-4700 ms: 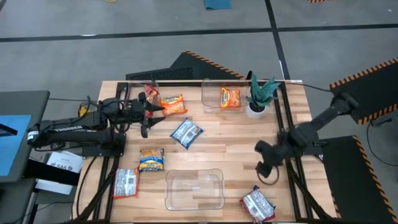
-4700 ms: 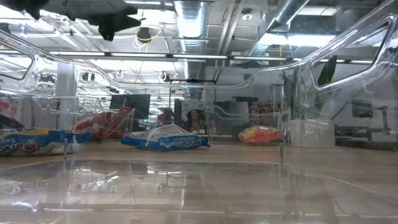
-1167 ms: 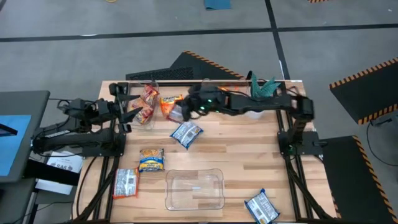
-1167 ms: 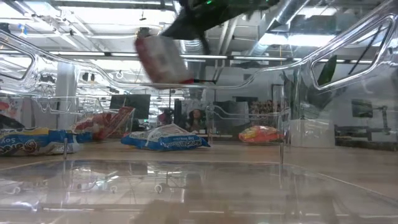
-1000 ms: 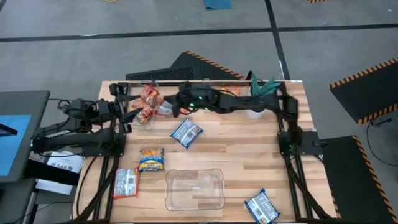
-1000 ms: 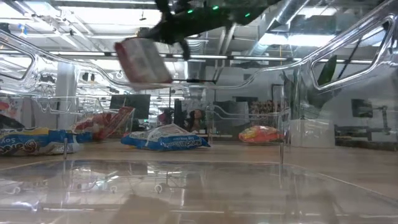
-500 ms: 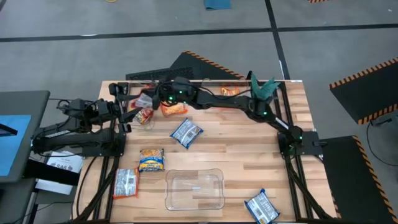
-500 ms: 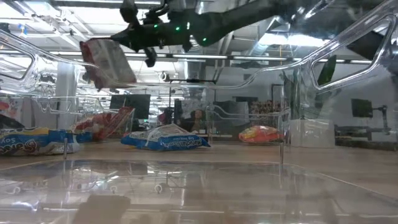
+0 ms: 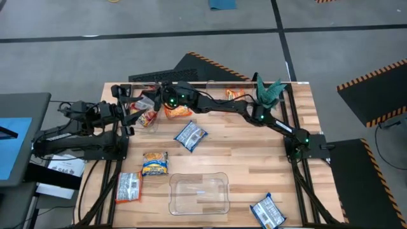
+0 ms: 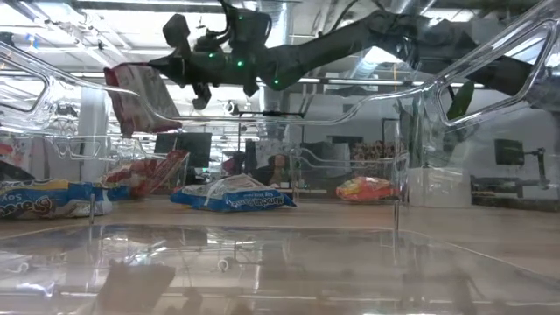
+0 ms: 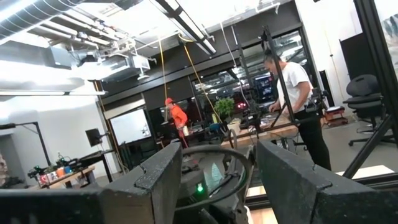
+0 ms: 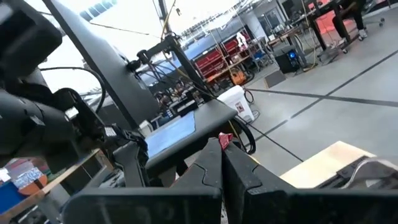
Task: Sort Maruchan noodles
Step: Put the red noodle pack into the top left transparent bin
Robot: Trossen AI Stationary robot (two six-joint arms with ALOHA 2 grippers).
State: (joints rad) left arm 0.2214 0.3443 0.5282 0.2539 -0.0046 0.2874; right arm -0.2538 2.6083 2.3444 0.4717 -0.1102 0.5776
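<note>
Right claw point(image 9: 154, 100) reaches across the far side of the table point(image 9: 241, 152), clenched on a red-and-white noodle packet point(image 10: 138, 98) that hangs in the air over the clear bin point(image 9: 147, 113) at the far left corner. That bin already holds 2 orange-red packets point(image 9: 147, 117). Left claw point(image 9: 129, 113) waits just beside the same bin with its fingers released, grasping nothing.

An orange packet point(image 9: 179, 111) lies under the right arm. On the table lie a blue packet point(image 9: 190, 135) near the middle, a blue-and-yellow packet point(image 9: 155, 163), a red-and-silver packet point(image 9: 129, 186) at the near left, and another blue packet point(image 9: 267, 211) at the near right. A second clear bin point(image 9: 198, 194) sits at the near edge.
</note>
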